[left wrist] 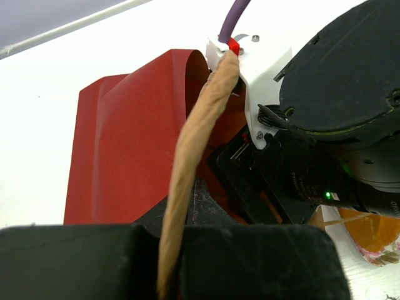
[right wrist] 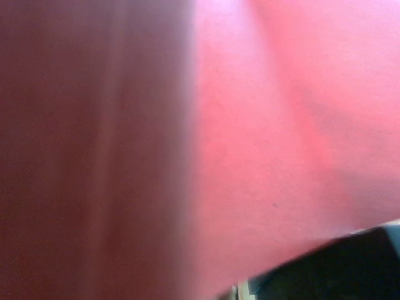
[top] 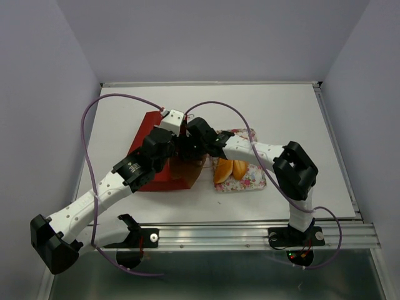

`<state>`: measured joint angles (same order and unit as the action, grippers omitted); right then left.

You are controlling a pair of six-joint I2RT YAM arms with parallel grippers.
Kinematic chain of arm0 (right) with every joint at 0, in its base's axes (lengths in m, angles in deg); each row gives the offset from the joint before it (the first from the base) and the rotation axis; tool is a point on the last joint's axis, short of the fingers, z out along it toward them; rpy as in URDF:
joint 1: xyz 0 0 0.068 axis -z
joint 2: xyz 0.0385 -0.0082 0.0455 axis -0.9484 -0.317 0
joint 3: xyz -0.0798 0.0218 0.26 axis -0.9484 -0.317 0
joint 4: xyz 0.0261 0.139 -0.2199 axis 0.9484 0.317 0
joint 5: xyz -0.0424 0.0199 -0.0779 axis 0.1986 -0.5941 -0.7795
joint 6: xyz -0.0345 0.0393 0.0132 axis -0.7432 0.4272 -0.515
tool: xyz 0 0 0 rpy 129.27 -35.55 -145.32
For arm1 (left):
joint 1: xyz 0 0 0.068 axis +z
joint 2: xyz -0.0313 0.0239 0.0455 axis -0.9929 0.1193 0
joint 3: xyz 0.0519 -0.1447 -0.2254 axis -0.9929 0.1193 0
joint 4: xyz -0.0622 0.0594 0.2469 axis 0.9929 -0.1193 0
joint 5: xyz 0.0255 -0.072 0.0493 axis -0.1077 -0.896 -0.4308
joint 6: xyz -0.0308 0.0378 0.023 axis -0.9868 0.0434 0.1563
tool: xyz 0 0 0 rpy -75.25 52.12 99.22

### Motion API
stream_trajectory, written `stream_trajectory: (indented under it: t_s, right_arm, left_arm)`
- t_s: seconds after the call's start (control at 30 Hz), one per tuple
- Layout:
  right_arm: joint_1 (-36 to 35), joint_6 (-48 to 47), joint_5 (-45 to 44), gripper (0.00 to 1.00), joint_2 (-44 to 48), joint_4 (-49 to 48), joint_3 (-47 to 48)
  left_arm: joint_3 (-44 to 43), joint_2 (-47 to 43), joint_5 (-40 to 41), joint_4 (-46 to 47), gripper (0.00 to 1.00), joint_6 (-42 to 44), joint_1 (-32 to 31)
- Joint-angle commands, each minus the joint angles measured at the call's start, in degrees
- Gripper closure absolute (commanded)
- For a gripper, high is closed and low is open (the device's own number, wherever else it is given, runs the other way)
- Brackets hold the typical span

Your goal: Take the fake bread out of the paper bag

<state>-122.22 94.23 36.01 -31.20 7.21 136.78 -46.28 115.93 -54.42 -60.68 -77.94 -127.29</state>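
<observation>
two whole loaves [top: 229, 170] on tray [top: 254, 179], overhead and, in part, left wrist

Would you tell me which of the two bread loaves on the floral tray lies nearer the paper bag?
The left loaf, by the floral tray's edge facing the paper bag; the other loaf lies to its right.

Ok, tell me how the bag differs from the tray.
The bag is plain red; the tray is floral. The bag is the larger of the two. The left hand pinches the bag's handle, while no hand touches the tray. The tray shows two bread pieces in the open; the bag's inside is hidden. Both lie on the white table, side by side.
</observation>
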Motion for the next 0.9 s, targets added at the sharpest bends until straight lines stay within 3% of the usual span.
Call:
stream_trajectory:
  t_s: [0.0,0.17,0.4,0.67,0.87]
  right_arm:
    - [-0.63,1.91,-1.83,0.45,-0.97,-6.63,2.65]
    - [-0.63,1.38,-0.16,0.7,-0.19,-7.07,1.78]
    - [-0.63,-0.99,-3.67,0.85,7.45,-7.25,-1.65]
    - [-0.63,-3.54,-5.42,0.94,19.14,-4.26,-5.87]
    - [-0.63,-3.27,-6.4,0.96,26.44,0.04,-9.74]
  left_arm:
    - [0.06,-1.4,-1.26,5.21,1.0,-0.62,-0.24]
    - [-0.02,-1.31,-0.47,5.21,1.0,-0.62,-0.24]
    - [-0.37,-0.61,3.31,4.95,1.0,-2.19,-0.24]
    - [-0.2,-0.78,8.31,4.16,1.0,-3.7,-0.24]
    - [-1.16,-0.17,10.08,4.42,1.0,-3.44,-0.24]
